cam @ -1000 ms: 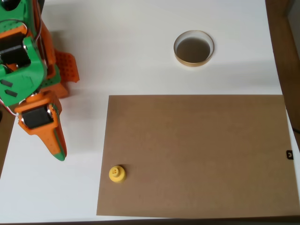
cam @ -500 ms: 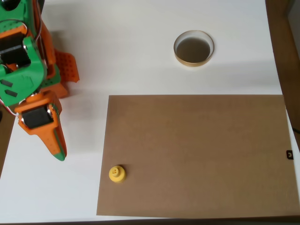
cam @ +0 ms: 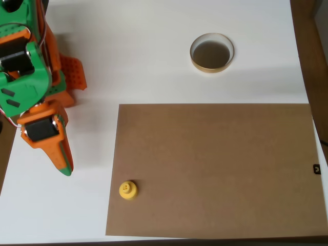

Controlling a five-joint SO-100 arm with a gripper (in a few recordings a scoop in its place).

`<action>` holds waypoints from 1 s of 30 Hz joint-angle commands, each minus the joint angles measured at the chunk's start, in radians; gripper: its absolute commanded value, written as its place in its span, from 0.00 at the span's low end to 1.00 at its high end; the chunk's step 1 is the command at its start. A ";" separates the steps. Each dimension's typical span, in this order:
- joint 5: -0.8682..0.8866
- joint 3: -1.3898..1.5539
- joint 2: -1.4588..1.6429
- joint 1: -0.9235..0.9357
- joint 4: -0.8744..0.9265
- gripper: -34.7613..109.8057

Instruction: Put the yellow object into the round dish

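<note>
- yellow object [cam: 128, 190] sits upright on the brown board [cam: 215, 169], close to its lower left corner in the overhead view; glossy plastic, round base, narrower knob on top with small holes.
- round dish [cam: 212, 53] is on the white table [cam: 143, 61] beyond the board's top edge, well apart from the yellow piece; shallow circle, pale tan rim, dark matte grey-brown inside, nothing in it.
- board is a flat matte rectangle, cardboard-like, plain surface.
- my gripper [cam: 62, 164] is at the left, over bare table, apart from the board and near the yellow piece but not touching it; orange plastic fingers taper to a green tip, pressed together, holding nothing.
- my arm [cam: 25, 66] is chunky green and orange printed plastic with black motor blocks.
</note>
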 commanded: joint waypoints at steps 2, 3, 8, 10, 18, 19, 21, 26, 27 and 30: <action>-0.002 -0.012 0.020 0.018 -0.018 0.25; -0.003 -0.012 0.020 0.018 -0.021 0.25; 0.023 0.000 0.020 0.018 -0.064 0.25; 0.026 0.000 0.020 0.021 -0.064 0.25; -0.072 -0.129 0.023 0.072 0.006 0.34; -0.072 -0.161 0.025 0.081 0.023 0.36; -0.071 -0.202 0.025 0.089 0.035 0.37; -0.144 -0.232 0.028 0.095 0.032 0.40; -0.163 -0.236 0.029 0.103 0.028 0.41; -0.206 -0.256 0.029 0.106 0.037 0.43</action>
